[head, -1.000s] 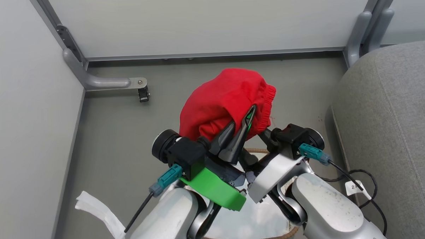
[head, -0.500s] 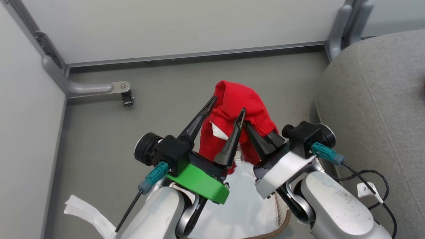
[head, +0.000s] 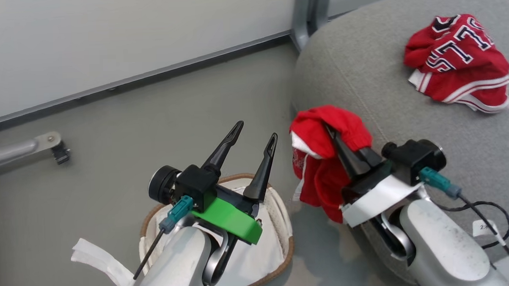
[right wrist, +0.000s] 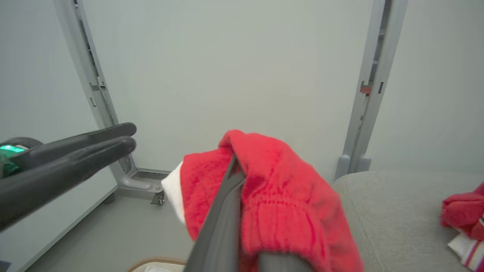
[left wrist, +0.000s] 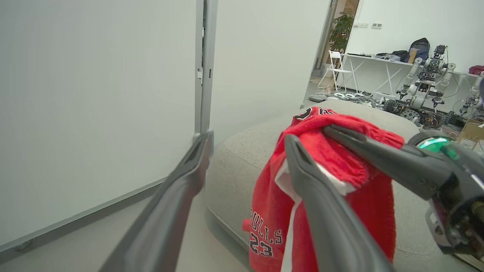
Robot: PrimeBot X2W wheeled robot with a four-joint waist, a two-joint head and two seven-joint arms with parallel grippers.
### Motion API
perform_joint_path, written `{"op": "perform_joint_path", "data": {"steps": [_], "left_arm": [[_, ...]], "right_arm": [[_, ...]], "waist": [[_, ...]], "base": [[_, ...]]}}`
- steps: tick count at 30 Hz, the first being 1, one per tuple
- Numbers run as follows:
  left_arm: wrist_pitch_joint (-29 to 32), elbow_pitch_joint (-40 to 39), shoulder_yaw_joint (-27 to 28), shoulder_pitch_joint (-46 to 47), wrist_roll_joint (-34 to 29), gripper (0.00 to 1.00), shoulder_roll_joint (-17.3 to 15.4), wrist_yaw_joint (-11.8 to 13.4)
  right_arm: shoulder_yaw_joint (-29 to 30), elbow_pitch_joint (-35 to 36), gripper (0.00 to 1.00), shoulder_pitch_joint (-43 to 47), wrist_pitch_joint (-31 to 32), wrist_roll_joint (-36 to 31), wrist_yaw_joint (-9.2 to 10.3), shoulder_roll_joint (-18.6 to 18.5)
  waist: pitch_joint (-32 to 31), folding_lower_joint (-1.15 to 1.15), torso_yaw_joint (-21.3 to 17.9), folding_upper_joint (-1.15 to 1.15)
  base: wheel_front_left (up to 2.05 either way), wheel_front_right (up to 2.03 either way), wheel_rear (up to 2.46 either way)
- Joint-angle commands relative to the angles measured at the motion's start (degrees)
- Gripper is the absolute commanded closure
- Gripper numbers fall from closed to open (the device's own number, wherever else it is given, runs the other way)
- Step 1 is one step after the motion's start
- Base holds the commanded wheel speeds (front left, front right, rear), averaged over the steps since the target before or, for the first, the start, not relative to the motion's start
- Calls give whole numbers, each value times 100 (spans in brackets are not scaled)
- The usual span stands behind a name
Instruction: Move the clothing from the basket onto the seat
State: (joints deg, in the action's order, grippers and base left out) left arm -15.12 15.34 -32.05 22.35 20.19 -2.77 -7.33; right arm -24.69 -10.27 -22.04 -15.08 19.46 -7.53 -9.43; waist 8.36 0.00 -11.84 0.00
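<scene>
The red shorts (head: 322, 157) hang from my right gripper (head: 331, 132), which is shut on their elastic waistband at the near edge of the grey seat (head: 362, 84). The left wrist view shows the shorts (left wrist: 332, 166) with "BULLS 23" lettering, draped in front of the seat (left wrist: 242, 151). My left gripper (head: 256, 132) stands open and empty above the basket (head: 288, 243), a little left of the shorts. The red jersey (head: 459, 64) lies crumpled on the seat at the far right. In the right wrist view the shorts (right wrist: 280, 189) cover one finger of my right gripper (right wrist: 242, 177).
A thin white liner (head: 250, 261) lies in the basket. A white strip (head: 102, 258) is attached to the left arm at the lower left. A metal bracket foot (head: 47, 141) juts from the wall panels. A black cable with a tag (head: 486, 224) hangs by the right arm.
The camera has swung right, bringing the seat and jersey into view. My left gripper let go of the shorts and opened. My right gripper carried them toward the seat.
</scene>
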Motion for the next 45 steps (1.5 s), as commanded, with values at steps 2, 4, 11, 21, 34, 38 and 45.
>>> {"op": "perform_joint_path", "data": {"steps": [2,4,11,21,34,38,45], "left_arm": [[-5,48,22,87,-47,0,-29,-16],[-5,79,30,156,-85,0,-31,-15],[-5,181,-41,428,-184,0,-66,-16],[-5,308,-183,782,-247,0,-185,-17],[-5,352,-188,1168,-370,0,-267,-16],[-5,383,-113,1149,-400,0,-264,-16],[-5,464,66,975,-406,0,-230,-17]], "right_arm": [[191,153,100,-274,-13,-17,7,-143],[341,221,100,-521,-13,-65,7,-316],[904,232,100,-1877,-13,-290,8,-1210],[1861,-636,100,-3589,-13,-761,8,-2267],[3557,-2957,100,-3770,-8,-1451,8,-2545],[3892,-3786,5,-3619,-9,-1533,8,-2292],[3909,-3462,0,-2767,-10,-1377,8,-1796]], "waist": [[415,0,-826,0],[539,0,-909,0],[1046,0,-884,0],[1802,0,-524,0],[2695,0,-3,0],[2773,0,46,0],[2526,0,87,0]], "base": [[0,0,0],[0,0,0],[0,0,0],[0,0,0],[0,0,0],[0,0,0],[0,0,0]]}}
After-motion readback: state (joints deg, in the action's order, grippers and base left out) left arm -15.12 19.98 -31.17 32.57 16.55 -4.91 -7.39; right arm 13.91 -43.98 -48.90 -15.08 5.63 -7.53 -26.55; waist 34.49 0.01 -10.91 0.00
